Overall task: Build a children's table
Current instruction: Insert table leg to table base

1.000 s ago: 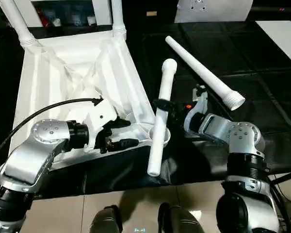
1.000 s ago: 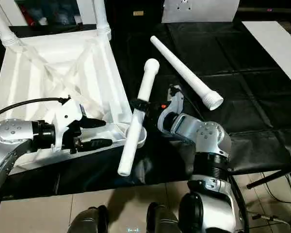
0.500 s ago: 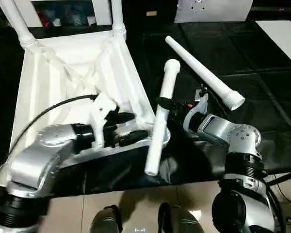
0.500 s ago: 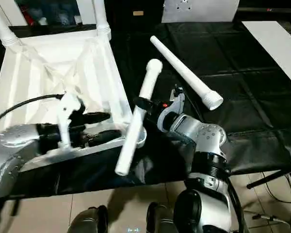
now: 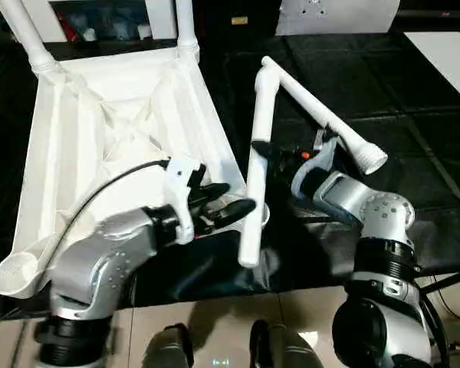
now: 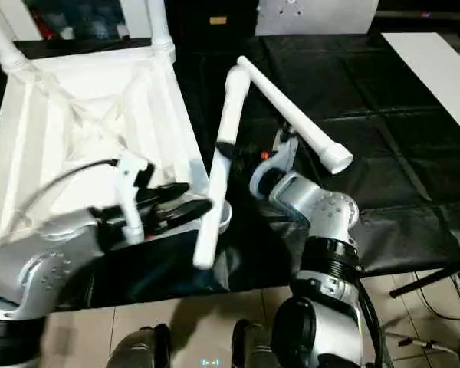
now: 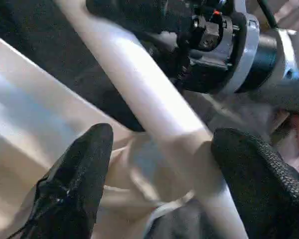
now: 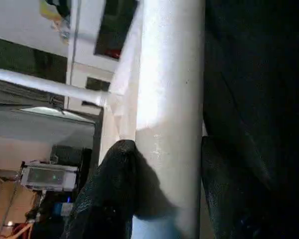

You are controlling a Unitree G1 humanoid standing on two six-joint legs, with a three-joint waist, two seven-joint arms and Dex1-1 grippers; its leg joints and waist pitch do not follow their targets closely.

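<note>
The upturned white plastic square tabletop (image 5: 115, 130) with its X-ribbed underside is lying on the black-covered worktable (image 5: 414, 92), taking up the left of the scene. Two long tapered white tubular legs (image 5: 29, 34) are already standing in its far corner sockets, while its near-left round corner socket (image 5: 15, 270) is sitting empty.

The robot's left gripper (image 5: 224, 203) is reaching over the tabletop's near-right corner, its two black fingers (image 7: 79, 174) spread wide apart and holding nothing, flanking the near-right corner socket (image 7: 149, 172) and the lower part of a third white tapered leg (image 5: 254, 165).

That third leg is standing tilted against the near-right corner, its lower end hanging over the black cover. The right gripper (image 5: 262, 150) is pinching it at mid-length, both black fingers (image 8: 112, 189) pressing on opposite sides of the tube.

To the right, a fourth white leg with a ribbed, flared end (image 5: 330, 123) is lying diagonally on the black cover, its narrow end meeting the top of the gripped leg.
</note>
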